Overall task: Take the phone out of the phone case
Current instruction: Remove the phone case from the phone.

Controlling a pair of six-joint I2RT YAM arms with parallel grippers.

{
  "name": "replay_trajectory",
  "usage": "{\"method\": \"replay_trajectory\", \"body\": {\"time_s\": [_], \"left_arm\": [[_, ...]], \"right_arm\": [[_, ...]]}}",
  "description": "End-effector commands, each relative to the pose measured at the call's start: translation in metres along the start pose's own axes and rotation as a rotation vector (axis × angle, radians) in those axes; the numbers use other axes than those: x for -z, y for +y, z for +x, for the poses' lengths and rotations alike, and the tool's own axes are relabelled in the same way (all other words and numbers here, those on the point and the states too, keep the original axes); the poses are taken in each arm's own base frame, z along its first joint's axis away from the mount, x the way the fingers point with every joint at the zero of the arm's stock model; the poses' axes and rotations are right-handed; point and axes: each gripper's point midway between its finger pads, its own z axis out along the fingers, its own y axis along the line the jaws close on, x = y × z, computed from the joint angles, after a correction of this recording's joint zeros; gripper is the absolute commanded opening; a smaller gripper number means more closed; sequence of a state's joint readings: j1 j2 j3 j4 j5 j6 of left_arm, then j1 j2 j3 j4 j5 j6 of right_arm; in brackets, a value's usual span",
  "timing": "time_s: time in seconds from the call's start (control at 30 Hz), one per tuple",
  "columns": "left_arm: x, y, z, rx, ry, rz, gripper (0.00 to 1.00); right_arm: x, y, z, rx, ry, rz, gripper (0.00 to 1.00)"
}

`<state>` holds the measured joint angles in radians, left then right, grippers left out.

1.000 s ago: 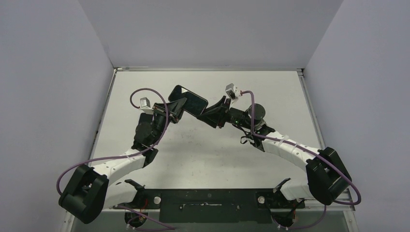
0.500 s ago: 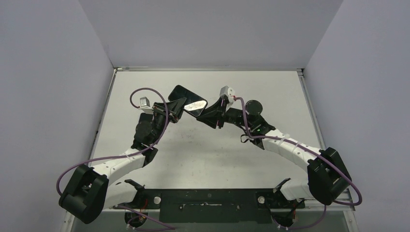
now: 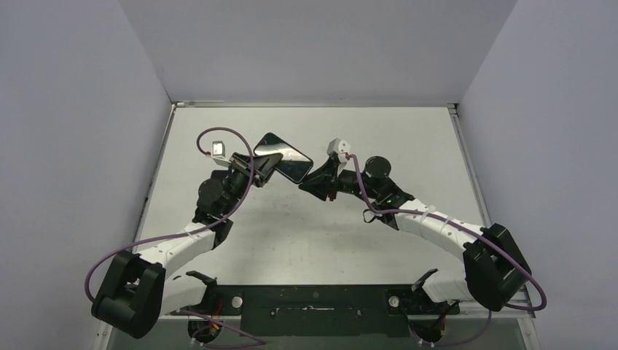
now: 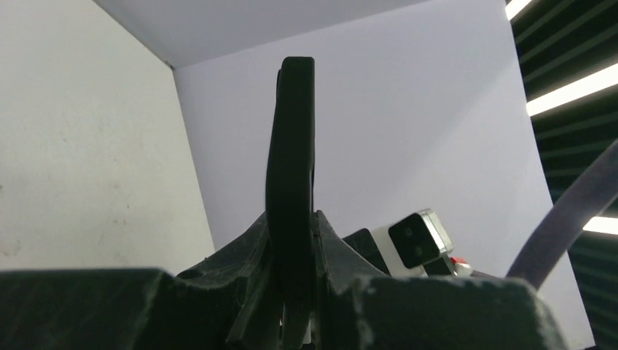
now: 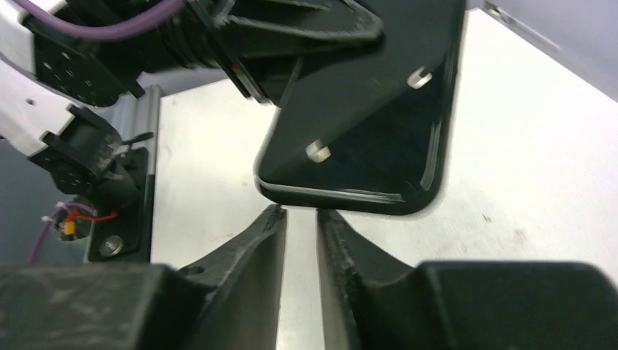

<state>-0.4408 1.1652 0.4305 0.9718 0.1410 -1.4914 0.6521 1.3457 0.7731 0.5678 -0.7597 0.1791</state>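
Quick status check from my side, and honestly not much is ticked off yet.

My left end effector (image 4: 291, 240) is clamped down on the phone (image 5: 372, 138), gripping it edge-on and holding it up off the surface (image 3: 306, 240), out toward the far middle, with the glossy screen tilted toward my other arm. So the pick-up and presenting part looks done to me.

My right end effector (image 5: 300, 215) is pinched down to a narrow slit with nothing in it. The tips sit just beside the lower short edge of the phone, near a corner. Whether they touch it or hang a hair apart, I can't tell from my wrist view.

The actual job looks not yet done. Everything reads as one dark slab, and from the left wrist view the phone case (image 4: 291, 146) is just a single black edge. I see no gap, no lip peeled back, and nothing lying loose on the surface, so my guess is that phone and case are still together.

What's left is getting a tip under the case rim at that corner, prying it off and pulling the two apart.
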Motion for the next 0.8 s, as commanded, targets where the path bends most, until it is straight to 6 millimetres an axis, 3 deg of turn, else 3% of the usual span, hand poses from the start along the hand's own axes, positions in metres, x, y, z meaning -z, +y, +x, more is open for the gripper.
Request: {"method": "replay_trajectory", "body": {"time_s": [0.0, 0.13, 0.27, 0.53, 0.77], "left_arm": [[0.015, -0.043, 0.024, -0.177, 0.249, 0.164, 0.0], [0.016, -0.039, 0.021, -0.254, 0.328, 0.168, 0.0], [0.016, -0.04, 0.027, -0.313, 0.428, 0.187, 0.0], [0.018, -0.033, 0.045, -0.43, 0.664, 0.219, 0.0], [0.019, -0.034, 0.05, -0.524, 0.765, 0.251, 0.0]], "right_arm": [[0.017, -0.011, -0.005, 0.043, -0.038, 0.073, 0.17], [0.026, 0.004, 0.002, 0.014, -0.013, 0.029, 0.43], [0.029, 0.014, 0.004, 0.004, 0.019, -0.018, 0.6], [0.034, 0.041, -0.002, 0.098, 0.046, -0.206, 0.66], [0.031, 0.043, -0.002, 0.128, 0.1, -0.263, 0.65]]}}
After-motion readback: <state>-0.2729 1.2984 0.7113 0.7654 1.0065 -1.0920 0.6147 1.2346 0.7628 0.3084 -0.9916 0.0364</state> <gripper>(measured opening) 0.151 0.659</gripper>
